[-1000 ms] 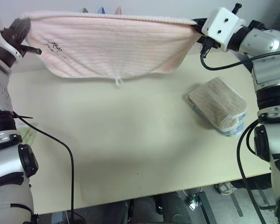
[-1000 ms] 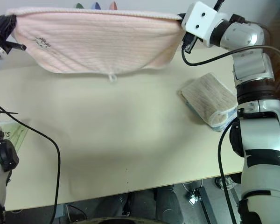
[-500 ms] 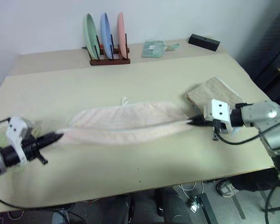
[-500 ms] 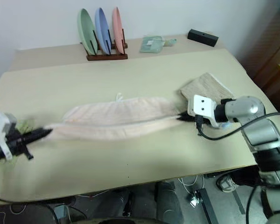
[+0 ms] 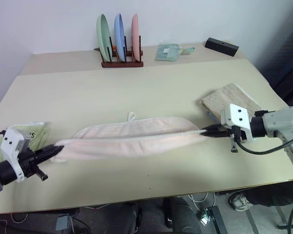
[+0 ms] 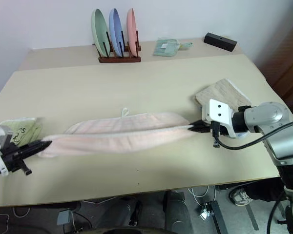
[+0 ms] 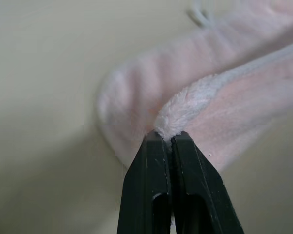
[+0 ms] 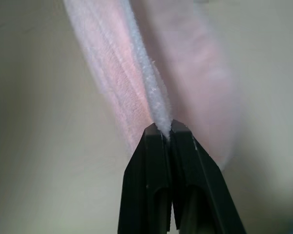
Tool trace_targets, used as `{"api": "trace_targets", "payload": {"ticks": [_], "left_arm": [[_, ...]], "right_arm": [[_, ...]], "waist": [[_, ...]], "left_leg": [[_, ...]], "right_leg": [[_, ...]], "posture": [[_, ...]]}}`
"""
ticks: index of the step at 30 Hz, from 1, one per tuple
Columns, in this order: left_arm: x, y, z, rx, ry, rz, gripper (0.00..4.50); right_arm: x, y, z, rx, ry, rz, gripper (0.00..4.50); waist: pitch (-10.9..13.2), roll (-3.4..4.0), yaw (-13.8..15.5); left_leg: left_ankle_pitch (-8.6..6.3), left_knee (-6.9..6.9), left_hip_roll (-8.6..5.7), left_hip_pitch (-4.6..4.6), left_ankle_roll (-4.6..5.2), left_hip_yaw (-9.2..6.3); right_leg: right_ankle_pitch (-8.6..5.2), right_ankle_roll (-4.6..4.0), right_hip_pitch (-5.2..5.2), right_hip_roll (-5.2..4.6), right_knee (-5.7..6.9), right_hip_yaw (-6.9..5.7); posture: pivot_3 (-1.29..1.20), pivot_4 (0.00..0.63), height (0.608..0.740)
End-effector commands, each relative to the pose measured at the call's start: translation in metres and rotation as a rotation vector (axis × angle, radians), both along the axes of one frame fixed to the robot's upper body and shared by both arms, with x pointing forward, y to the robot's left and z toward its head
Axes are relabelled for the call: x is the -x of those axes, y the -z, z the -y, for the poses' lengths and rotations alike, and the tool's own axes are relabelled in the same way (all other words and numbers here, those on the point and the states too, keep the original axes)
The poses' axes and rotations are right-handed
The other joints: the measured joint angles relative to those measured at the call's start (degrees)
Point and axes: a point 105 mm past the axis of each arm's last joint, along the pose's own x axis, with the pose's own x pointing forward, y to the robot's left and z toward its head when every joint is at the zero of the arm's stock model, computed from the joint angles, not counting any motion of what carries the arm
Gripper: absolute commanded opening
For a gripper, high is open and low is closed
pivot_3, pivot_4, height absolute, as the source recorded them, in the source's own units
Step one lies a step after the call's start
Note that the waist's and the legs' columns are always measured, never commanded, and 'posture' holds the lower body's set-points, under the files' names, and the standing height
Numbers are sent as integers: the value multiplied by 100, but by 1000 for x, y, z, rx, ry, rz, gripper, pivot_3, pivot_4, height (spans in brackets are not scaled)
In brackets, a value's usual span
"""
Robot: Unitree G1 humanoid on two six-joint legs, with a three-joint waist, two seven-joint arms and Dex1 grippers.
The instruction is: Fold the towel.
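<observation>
The pale pink towel (image 5: 132, 138) is stretched low across the middle of the table, its far half lying on the surface with its little loop (image 5: 131, 116) pointing toward the back. My left gripper (image 5: 54, 148) is shut on the towel's left corner near the table's left edge. My right gripper (image 5: 205, 131) is shut on the right corner, just in front of the beige towel. Both wrist views show black fingers (image 7: 162, 161) pinched on the fluffy pink hem (image 8: 154, 105).
A folded beige towel (image 5: 230, 99) on something blue lies at the right. A light green towel (image 5: 27, 135) sits at the left edge. A rack with three upright plates (image 5: 119, 39), a green cloth (image 5: 168, 51) and a black box (image 5: 221, 46) stand at the back.
A second ago the towel hung spread and high between both grippers. Both have since come down and toward me, laying it low over the table. In the last half second they were still moving.
</observation>
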Motion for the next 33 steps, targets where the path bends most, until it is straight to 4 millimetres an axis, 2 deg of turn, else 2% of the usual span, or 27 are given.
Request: {"api": "trace_targets", "payload": {"ticks": [1, 10, 18, 19, 20, 25, 29, 33], "left_arm": [[-18, -1, -4, -37, -52, 58, 0], [-53, 20, -9, -25, -116, 46, 0], [-55, 32, -8, -3, -126, -8, 0], [-55, 32, -9, 0, -133, -4, 603], [-54, 31, -9, 1, -139, 1, 833], [-59, 9, -14, -7, -221, 133, 3237], [-60, -13, -11, 73, -270, 239, 3237], [-61, -34, 11, 104, -211, 338, 3237]], "right_arm": [[-20, -4, 2, 10, 39, 84, 28], [-68, 17, 0, 13, 118, 152, 28], [-78, 28, -2, 20, 121, 144, 28], [-80, 25, 0, 10, 142, 157, 584], [-81, 21, 2, 10, 157, 175, 802], [-74, -5, 19, 46, 193, 285, 3196], [-57, -31, 30, -44, 256, 317, 3196], [-20, -38, 17, -256, 264, 127, 3196]], "waist": [[0, -2, -4], [0, -1, -27], [0, -1, -21], [0, -1, -25], [0, -1, -26], [0, 0, -11], [-1, -3, 0], [-2, -3, -2]], "left_leg": [[0, 0, 0, -3, -1, -1], [-3, -2, 0, -11, -4, -1], [-3, 0, -1, -23, -4, -2], [-3, 0, -1, -22, -5, -2], [-3, 0, -1, -22, -4, -2], [-3, 1, -1, -28, -5, -2], [-4, 2, -1, -32, -5, -5], [-4, 2, 0, -31, -5, -6]], "right_leg": [[2, 0, -4, 1, 0, 0], [5, 2, -19, 5, 4, 0], [6, 3, -28, 6, 5, 1], [6, 3, -28, 6, 5, 1], [6, 3, -28, 6, 5, 1], [6, 3, -33, 6, 7, 2], [7, 3, -35, 6, 6, 1], [7, 5, -32, 5, 5, 2]], "posture": [[0, 150, 740], [0, 150, 740], [0, 150, 740], [0, 150, 740], [0, 150, 740], [0, 150, 740], [0, 150, 740], [0, 150, 740]]}}
